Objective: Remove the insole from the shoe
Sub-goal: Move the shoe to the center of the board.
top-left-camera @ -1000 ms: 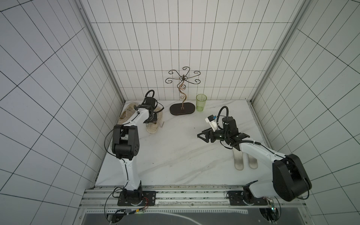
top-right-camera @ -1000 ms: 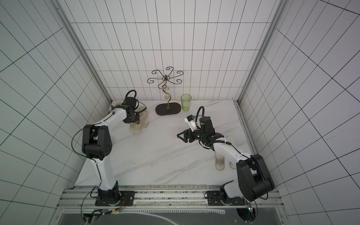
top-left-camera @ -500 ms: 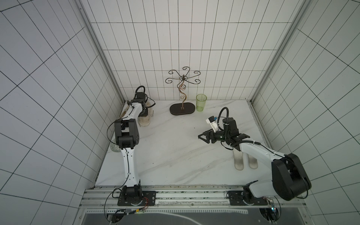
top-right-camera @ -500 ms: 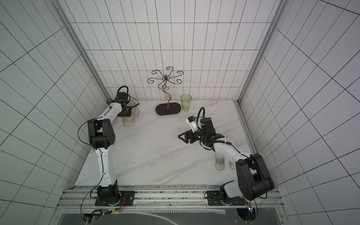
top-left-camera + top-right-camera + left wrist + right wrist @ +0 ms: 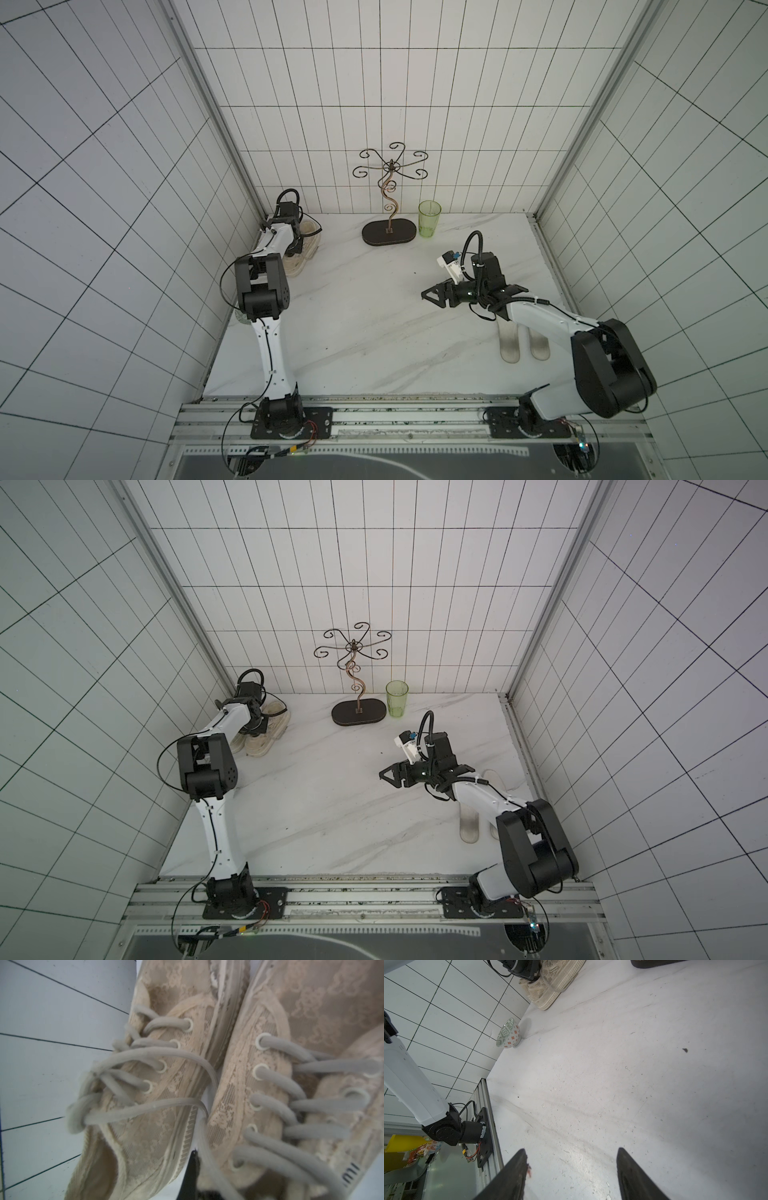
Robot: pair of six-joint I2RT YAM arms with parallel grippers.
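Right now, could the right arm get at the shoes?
Probably not: the shoes sit in the far left corner, across the table from the open right gripper, and the left arm is over them.

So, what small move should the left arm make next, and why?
Probably lift the left gripper straight up, clear of the shoes. It is shut, low between the pair, and no insole shows in it. Two insoles already lie out on the table, so the removal looks done; whether anything is left inside the shoes, I cannot tell.
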